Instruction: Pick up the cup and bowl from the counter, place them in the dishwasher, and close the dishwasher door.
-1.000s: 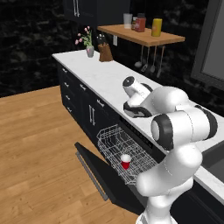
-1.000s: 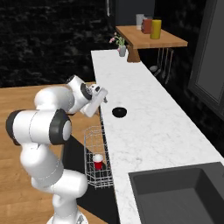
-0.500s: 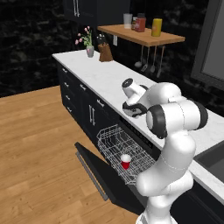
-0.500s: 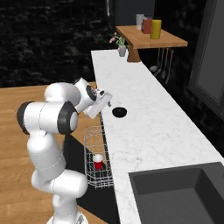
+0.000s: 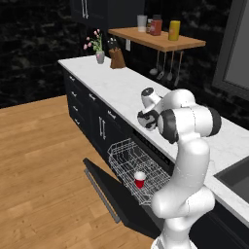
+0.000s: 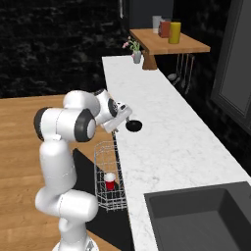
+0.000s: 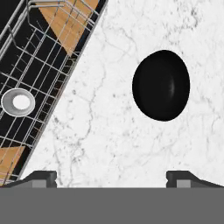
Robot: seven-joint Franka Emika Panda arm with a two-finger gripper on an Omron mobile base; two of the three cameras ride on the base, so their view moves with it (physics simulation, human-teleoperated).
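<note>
White marble surface [image 7: 109, 131] carries the bowl [image 7: 161, 85], near its edge above the dishwasher [image 5: 146, 204] rack. Over the bowl hangs the hand [image 7: 111, 177], spread wide, holding nothing. In the rack stands the cup [image 5: 140, 179].

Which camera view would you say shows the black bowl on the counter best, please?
The hand view: the bowl lies whole and unobstructed on the counter. The right base view shows it small beside the end effector; in the left base view the arm mostly hides it.
</note>
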